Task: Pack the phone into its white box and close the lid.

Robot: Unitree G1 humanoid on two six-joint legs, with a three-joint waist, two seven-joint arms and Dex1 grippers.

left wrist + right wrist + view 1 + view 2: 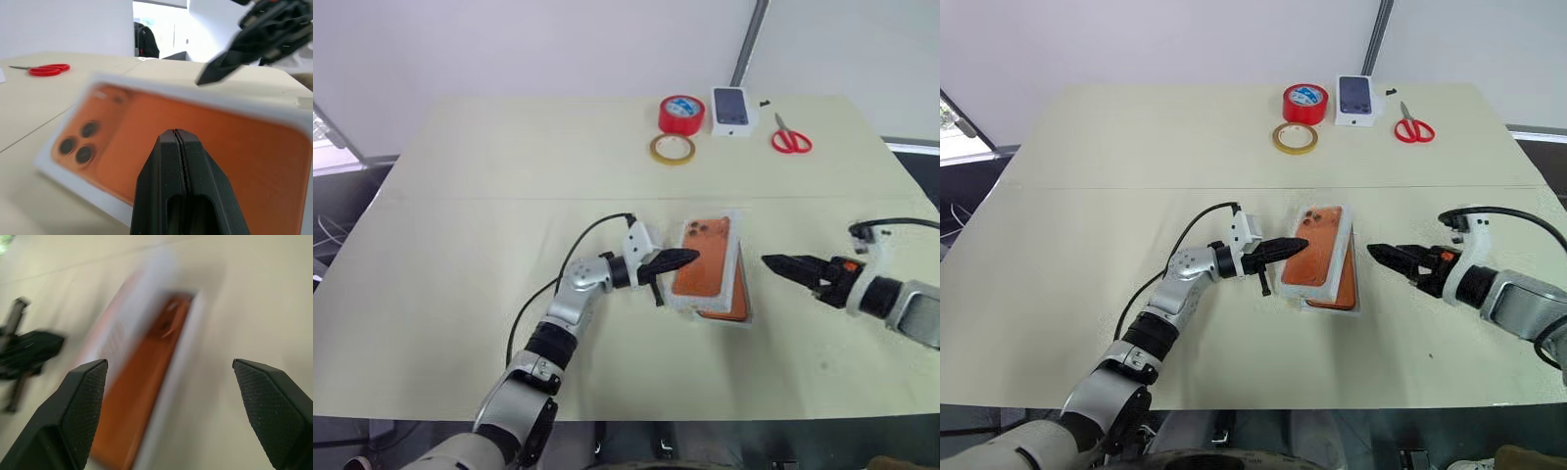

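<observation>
Table (460,245), beige, before white wall; left gripper (690,258) shut at lid's left edge, right gripper (773,262) released.

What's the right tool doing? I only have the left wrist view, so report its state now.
Observer: The right tool is open and holds nothing. It sits off the right side of the lid.
Operator: Tell me whether the lid is seated.
Observer: No. It lies skewed over the white box, and the phone shows beneath its near edge.
Operator: Place my left tool on the table.
Observer: The left tool is shut, with its tip at the lid's left edge. I cannot tell whether it is touching.
</observation>
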